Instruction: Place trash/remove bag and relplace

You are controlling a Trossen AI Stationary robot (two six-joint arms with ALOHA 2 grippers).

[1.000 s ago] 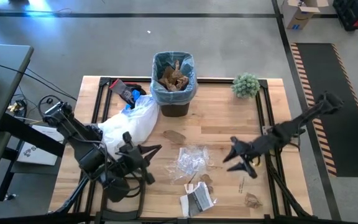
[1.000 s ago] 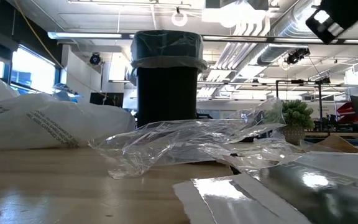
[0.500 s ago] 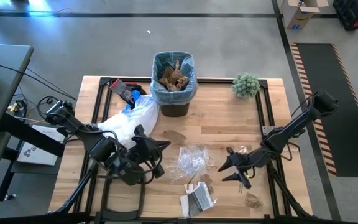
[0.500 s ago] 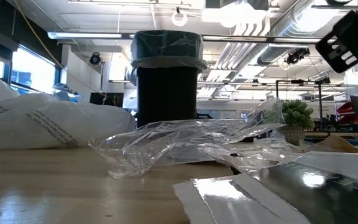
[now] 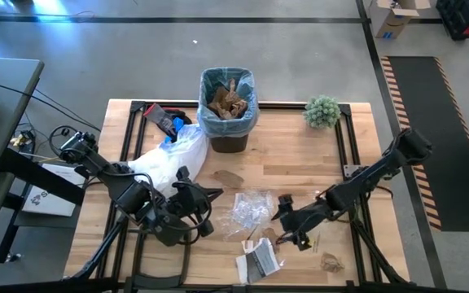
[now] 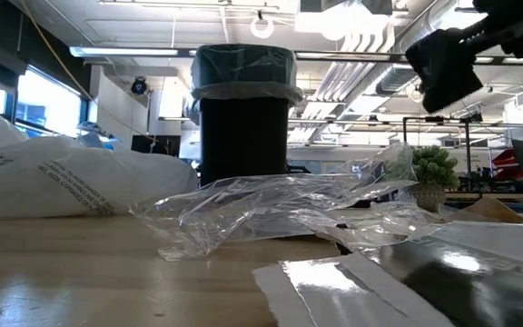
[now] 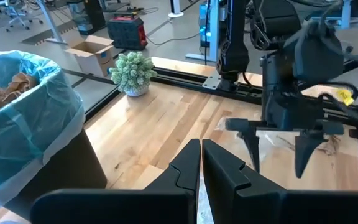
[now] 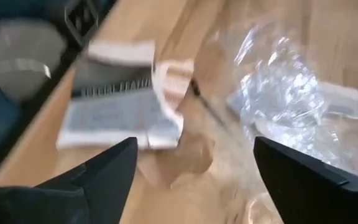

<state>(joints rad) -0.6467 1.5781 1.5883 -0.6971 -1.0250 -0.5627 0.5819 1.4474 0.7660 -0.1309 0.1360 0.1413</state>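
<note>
**A:** ok where's everything sitting right now?

**B:** The bin (image 5: 227, 106) is standing at the far middle of the desk (image 5: 287, 167), with the blue bag (image 5: 248, 110) lining it and folded over the rim. Brown paper (image 5: 226, 99) is already lying inside. The rest of the trash is lying loose near the front: a clear wrapper (image 5: 251, 210) in the middle, a black-and-white packet (image 5: 259, 259) just in front of it, and brown scraps (image 5: 329, 261) off toward the right corner.

**A:** and the arms?

**B:** The right gripper (image 5: 287, 225) is hanging low just right of the wrapper, jaws spread wide with nothing between them. Its wrist view is looking down on the packet (image 8: 120, 106) and wrapper (image 8: 278, 99), with a brown scrap (image 8: 182, 158) lying between the fingertips. The left gripper (image 5: 206, 207) is hovering left of the wrapper, jaws clenched tight together and empty, beside a whitish bag (image 5: 168, 163).

**A:** anything else up there?

**B:** A little green plant (image 5: 322, 111) is sitting at the far right corner.
</note>
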